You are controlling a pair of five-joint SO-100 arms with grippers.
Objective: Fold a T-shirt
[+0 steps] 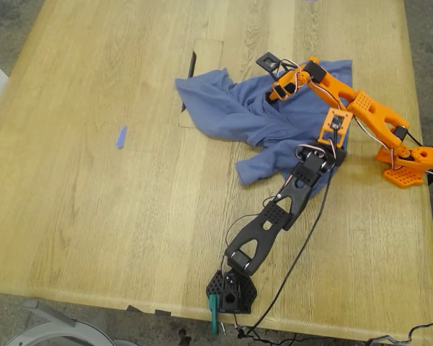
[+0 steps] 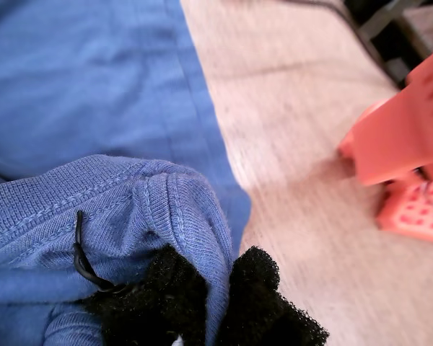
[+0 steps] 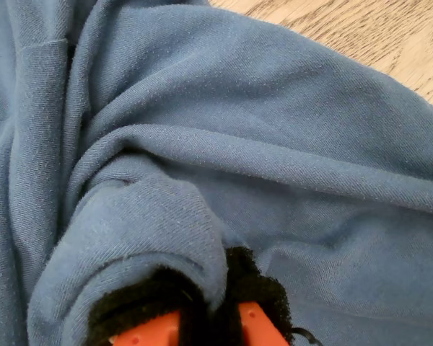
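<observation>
While the T-shirt lies crumpled toward the table's far edge, my first gripper pinches a hemmed fold and my second gripper pinches another. Spreading it flat seems the step; next, draw those folds apart.

A stitched hem of the blue T-shirt bunches between the black, foam-padded fingertips of the first gripper, which is clamped on the fabric. More of the shirt lies flat behind it, its straight edge meeting the pale wooden table. An orange arm and its perforated orange base stand blurred on the wood beside the cloth, apart from it, and a short black cord curls against the fabric near the fingertips.
</observation>
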